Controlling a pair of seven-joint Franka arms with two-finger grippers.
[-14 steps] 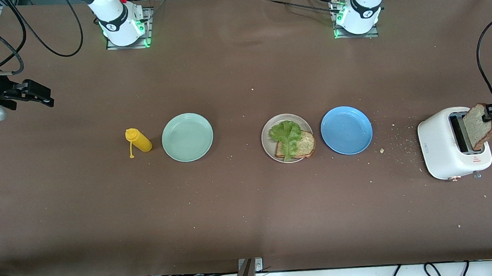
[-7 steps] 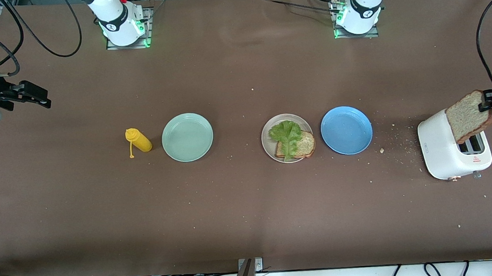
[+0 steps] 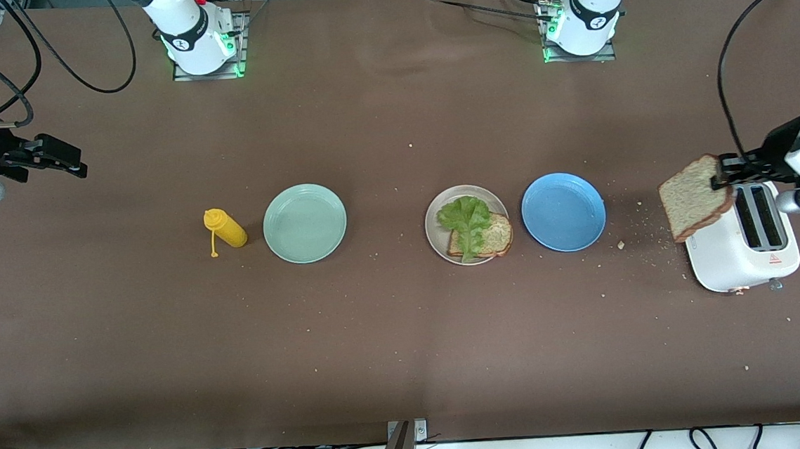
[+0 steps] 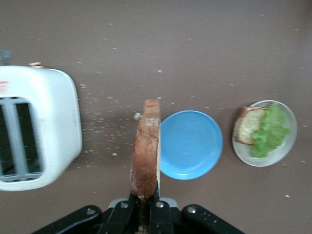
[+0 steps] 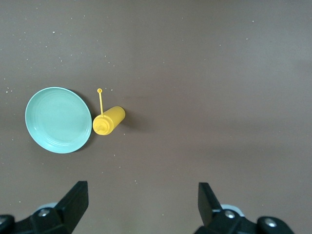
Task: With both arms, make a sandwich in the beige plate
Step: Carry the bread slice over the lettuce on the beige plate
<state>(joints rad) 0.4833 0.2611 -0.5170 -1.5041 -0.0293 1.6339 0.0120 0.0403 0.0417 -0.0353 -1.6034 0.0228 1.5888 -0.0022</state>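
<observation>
1. A wide brown table (image 3: 394,337) fills the scene, dotted with pale crumbs, thickest toward the left arm's end.
2. A white two-slot toaster (image 3: 743,246) stands at the left arm's end of the table, at about 3 o'clock from the plates in the front view.
3. The left gripper (image 3: 724,172) hangs in the air over the toaster's edge, its fingers clamped on the crust of a brown bread slice (image 3: 694,197). The slice hangs on edge, tilted, partly over the toaster and partly over the crumbed table beside it.
4. The right gripper (image 3: 75,161) waits over bare table at the right arm's end, at about 10 o'clock from the yellow bottle, its fingers spread wide and holding nothing.
5. Three round plates sit in a row across the middle of the table. The blue plate (image 3: 563,212) is the one closest to the toaster, with nothing in it.
6. The mint-green plate (image 3: 305,223) lies toward the right arm's end, also with nothing in it.
7. The beige plate (image 3: 435,230) sits between them, just beside the blue plate. In it lies a second bread slice (image 3: 496,237) with a ruffled lettuce leaf (image 3: 466,220) draped over it.
8. A yellow squeeze bottle (image 3: 224,229) stands upright just beside the mint-green plate, at its 9 o'clock, its cap dangling on a strap.
</observation>
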